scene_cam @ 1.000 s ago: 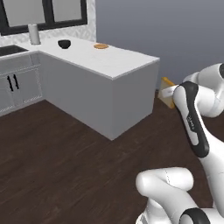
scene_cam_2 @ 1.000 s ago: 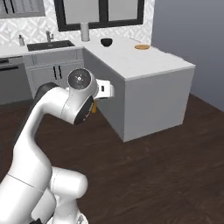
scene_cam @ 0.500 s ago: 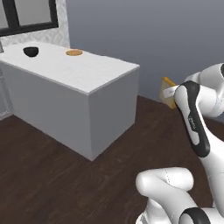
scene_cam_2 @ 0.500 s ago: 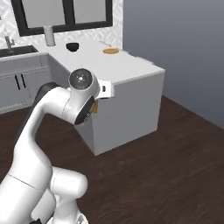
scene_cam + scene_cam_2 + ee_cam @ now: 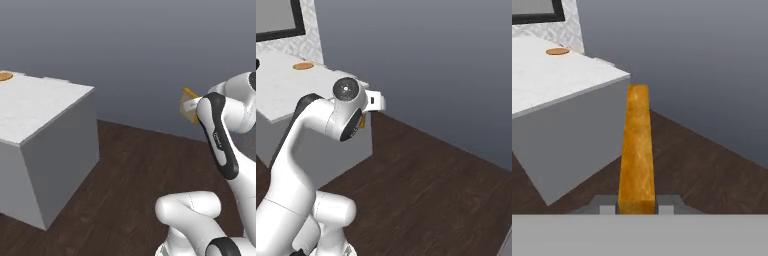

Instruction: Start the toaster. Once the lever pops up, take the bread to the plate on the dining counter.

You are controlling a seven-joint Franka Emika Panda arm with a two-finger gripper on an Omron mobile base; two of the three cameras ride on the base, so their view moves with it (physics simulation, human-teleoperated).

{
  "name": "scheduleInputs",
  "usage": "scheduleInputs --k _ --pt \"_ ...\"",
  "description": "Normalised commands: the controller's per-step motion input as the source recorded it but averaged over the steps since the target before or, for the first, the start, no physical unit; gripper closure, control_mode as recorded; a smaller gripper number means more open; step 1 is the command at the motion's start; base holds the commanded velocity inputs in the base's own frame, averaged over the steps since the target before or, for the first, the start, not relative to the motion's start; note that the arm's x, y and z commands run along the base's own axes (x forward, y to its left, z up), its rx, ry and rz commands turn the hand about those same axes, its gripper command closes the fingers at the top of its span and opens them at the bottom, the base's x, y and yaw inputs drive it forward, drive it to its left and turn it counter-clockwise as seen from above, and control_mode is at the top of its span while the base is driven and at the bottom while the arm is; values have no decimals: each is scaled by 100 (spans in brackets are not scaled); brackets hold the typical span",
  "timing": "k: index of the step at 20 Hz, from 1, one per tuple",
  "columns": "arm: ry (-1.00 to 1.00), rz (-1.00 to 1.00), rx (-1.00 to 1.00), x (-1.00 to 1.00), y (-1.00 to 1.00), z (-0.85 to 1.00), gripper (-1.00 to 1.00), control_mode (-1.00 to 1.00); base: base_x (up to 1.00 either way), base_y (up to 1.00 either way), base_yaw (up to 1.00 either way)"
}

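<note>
1. Bread (image 5: 635, 150) is clamped edge-on between the gripper (image 5: 636, 206) fingers, carried in the air over the dark floor, well short of the counter (image 5: 559, 82).
2. Handling, judged: light, soft, crumbly; a firm squeeze would dent it. Holding low across the flat faces, as now, looks sound.
3. Hand view gives the crust edge and the plate (image 5: 557, 51) far back on the counter.
4. Left base view shows the bread's corner (image 5: 189, 103) beside the arm; right base view shows the plate (image 5: 303, 65) near the wall.

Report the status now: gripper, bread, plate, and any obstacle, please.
Gripper shut on bread, slice edge-on. Plate bare on dining counter, far from the bread. Nothing seen in the way.
</note>
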Motion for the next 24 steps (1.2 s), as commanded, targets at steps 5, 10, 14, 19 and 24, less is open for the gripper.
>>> scheduleInputs --k 5,10,14,19,24 --pt "0 0 0 0 0 0 100 100 100 2 -22" --pt "0 0 0 0 0 0 100 100 100 1 4" --pt "0 0 0 0 0 0 100 100 100 -3 16" --pt "0 0 0 0 0 0 100 100 100 -16 23" --pt "0 0 0 0 0 0 100 100 100 -26 41"
